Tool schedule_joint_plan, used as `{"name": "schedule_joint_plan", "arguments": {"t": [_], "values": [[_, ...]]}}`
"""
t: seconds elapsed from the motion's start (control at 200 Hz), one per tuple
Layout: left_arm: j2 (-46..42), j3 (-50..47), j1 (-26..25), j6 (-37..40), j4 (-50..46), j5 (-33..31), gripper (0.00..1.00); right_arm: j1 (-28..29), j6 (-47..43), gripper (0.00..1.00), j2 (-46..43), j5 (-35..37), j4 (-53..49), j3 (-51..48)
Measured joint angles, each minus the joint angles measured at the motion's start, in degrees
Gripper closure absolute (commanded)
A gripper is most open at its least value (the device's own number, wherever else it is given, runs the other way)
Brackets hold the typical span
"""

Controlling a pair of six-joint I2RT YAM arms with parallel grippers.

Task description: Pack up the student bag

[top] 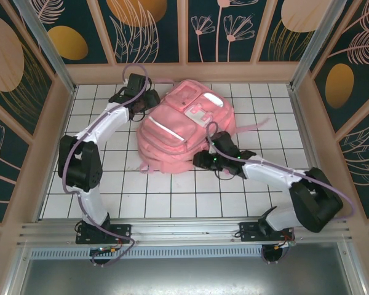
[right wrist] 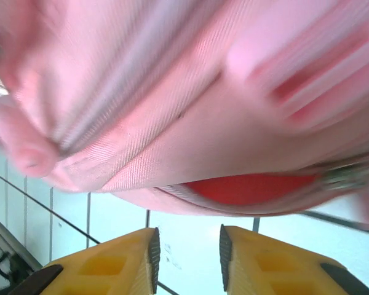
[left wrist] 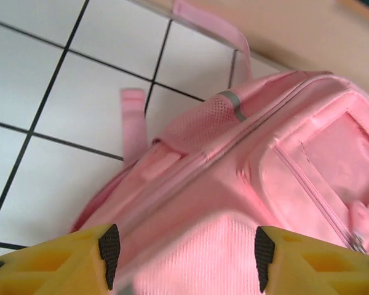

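The student bag (top: pixel 183 128), a large soft pink backpack, lies on the white tiled table near the back middle. My left gripper (top: pixel 137 108) is at its upper left corner. In the left wrist view this gripper (left wrist: pixel 186 255) is open, its black pads (left wrist: pixel 109 255) standing wide apart over pink ribbed fabric of the bag (left wrist: pixel 246 178). My right gripper (top: pixel 210 161) sits at the bag's near right edge. Seen from the right wrist, it (right wrist: pixel 188 255) is open with bare tile between its fingers, just below a gaping zipped mouth (right wrist: pixel 252 187) with red inside.
Wooden walls (top: pixel 54 123) close in the tiled table (top: pixel 172 203) on three sides. A loose pink strap (top: pixel 258 126) trails right of the bag, another strap (left wrist: pixel 134 123) lies on the tiles. Open tiles lie in front, between the arm bases.
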Motion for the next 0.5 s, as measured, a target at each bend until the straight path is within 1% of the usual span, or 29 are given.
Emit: {"name": "schedule_joint_plan", "arguments": {"t": [0.095, 0.18, 0.33, 0.405, 0.465, 0.5], "values": [[-3.8, -1.5, -0.2, 1.3, -1.0, -0.1, 0.38, -2.8, -0.8, 0.67, -5.5, 2.3, -0.9, 0.0], [-8.9, -5.8, 0.0, 1.6, -1.0, 1.0, 0.38, -5.4, -1.2, 0.67, -8.9, 3.7, -1.9, 0.0], [-18.9, -16.8, -0.8, 1.5, -1.4, 3.6, 0.38, -9.2, -2.4, 0.67, -8.5, 3.6, -4.2, 0.0], [-22.8, -21.4, -3.6, 1.4, -1.9, 4.1, 0.38, -9.3, -3.1, 0.67, -6.7, 3.6, -5.7, 0.0], [-24.7, -23.8, -8.2, 1.4, -2.0, 3.8, 0.38, -9.3, -3.6, 0.64, -5.7, 3.8, -7.2, 0.0], [-25.3, -25.0, -11.9, 1.4, -1.9, 3.7, 0.38, -9.7, -3.7, 0.62, -5.6, 4.1, -7.8, 0.0]]}}
